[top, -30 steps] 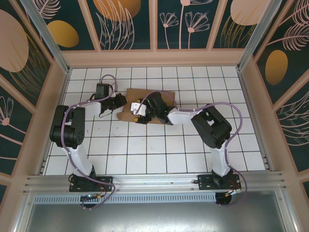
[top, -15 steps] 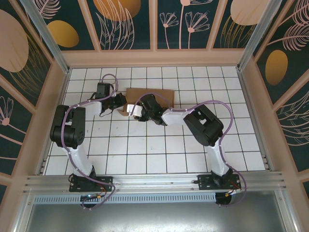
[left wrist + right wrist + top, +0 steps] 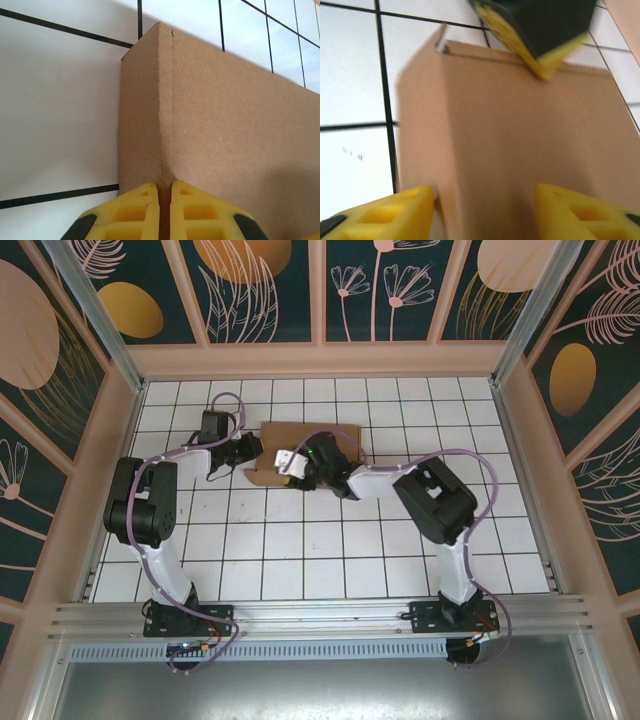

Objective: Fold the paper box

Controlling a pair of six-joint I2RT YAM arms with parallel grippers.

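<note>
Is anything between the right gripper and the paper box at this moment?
Nothing visible does. The open right gripper faces the plain brown cardboard paper box directly, with only bare cardboard ahead. The left gripper pinches the box's corner fold, off at the far edge.

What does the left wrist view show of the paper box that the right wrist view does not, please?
Left wrist view: the left hand, its yellow fingers pressed together on an upright folded corner of the paper box.
Right wrist view: the right hand, its fingers wide apart on either side of a cardboard panel, and the left hand gripping the box's far edge.
Both: plain brown cardboard over white tiles with black lines.
</note>
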